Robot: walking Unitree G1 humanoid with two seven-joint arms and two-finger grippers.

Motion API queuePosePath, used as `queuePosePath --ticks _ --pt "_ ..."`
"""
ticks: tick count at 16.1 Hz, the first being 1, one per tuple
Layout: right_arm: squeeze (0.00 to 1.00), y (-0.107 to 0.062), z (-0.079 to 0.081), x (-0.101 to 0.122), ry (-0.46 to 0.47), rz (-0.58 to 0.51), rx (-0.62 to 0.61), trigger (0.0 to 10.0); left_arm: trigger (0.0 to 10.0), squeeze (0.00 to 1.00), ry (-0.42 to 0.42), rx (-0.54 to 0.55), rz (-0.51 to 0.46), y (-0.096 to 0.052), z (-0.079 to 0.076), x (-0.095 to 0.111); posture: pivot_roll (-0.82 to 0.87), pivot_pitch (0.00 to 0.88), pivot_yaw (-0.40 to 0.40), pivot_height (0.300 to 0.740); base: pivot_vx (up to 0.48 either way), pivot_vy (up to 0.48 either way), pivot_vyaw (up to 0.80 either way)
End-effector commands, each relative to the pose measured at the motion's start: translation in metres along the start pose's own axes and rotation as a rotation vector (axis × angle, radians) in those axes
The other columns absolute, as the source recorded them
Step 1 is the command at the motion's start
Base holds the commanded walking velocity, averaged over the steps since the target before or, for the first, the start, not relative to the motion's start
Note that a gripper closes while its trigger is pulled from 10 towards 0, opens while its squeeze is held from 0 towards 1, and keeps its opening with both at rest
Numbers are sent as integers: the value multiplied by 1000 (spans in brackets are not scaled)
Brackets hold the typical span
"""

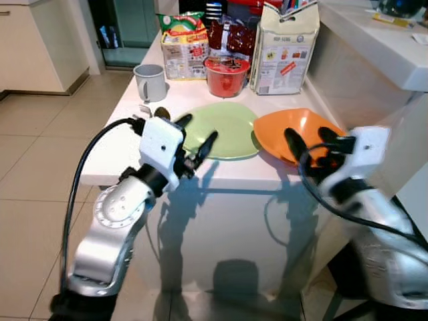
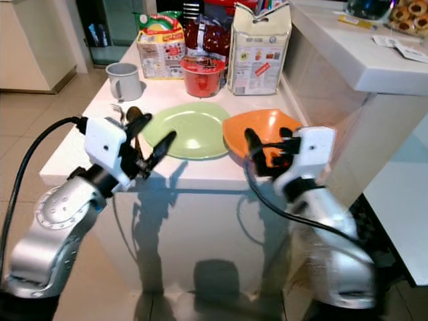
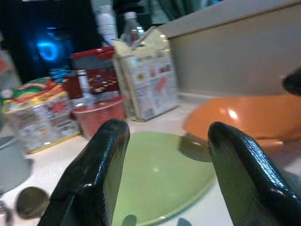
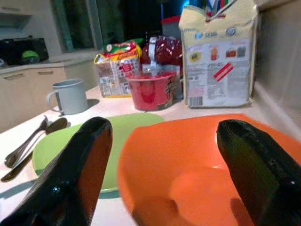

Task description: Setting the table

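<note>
Orange bowl (image 1: 299, 134) on white table (image 1: 120, 144), touching green plate (image 1: 224, 128) beside it. Right gripper (image 1: 311, 142) over bowl's near rim, fingers spread, empty. Left gripper (image 1: 196, 136) at plate's near-left edge, fingers apart. Fork and spoon left of plate.

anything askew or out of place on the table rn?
The orange bowl sits level, its rim overlapping the edge of the green plate. Nothing spilled or visibly damaged.
</note>
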State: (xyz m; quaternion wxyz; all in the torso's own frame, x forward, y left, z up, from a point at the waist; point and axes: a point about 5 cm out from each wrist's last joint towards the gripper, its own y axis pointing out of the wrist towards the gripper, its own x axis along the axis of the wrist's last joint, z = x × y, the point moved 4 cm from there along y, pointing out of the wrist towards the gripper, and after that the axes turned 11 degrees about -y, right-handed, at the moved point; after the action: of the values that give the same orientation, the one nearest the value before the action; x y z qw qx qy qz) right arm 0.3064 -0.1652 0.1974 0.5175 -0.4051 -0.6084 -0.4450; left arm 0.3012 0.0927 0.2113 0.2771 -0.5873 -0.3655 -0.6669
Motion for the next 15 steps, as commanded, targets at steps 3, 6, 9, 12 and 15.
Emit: queuePosePath --ticks 3,6,9,12,15 --pt "0 -17 0 9 -109 26 222 10000 10000 0 -38 -119 37 -5 -15 -2 16 0 -20 740 0 0 0" --pt "0 -47 12 -9 -189 211 495 10000 10000 0 -52 -169 47 -6 -26 -3 13 0 -19 740 0 0 0" --pt "0 -57 11 -21 -201 306 553 10000 10000 0 -61 -188 50 -7 -29 -3 13 0 -19 740 0 0 0" --pt "0 -48 2 -36 -253 376 490 10000 10000 0 -60 -203 70 -9 -29 -5 18 0 -15 740 0 0 0" --pt "0 -25 -4 -44 -272 360 384 10000 10000 0 -56 -198 74 -9 -27 -5 22 0 -12 740 0 0 0"
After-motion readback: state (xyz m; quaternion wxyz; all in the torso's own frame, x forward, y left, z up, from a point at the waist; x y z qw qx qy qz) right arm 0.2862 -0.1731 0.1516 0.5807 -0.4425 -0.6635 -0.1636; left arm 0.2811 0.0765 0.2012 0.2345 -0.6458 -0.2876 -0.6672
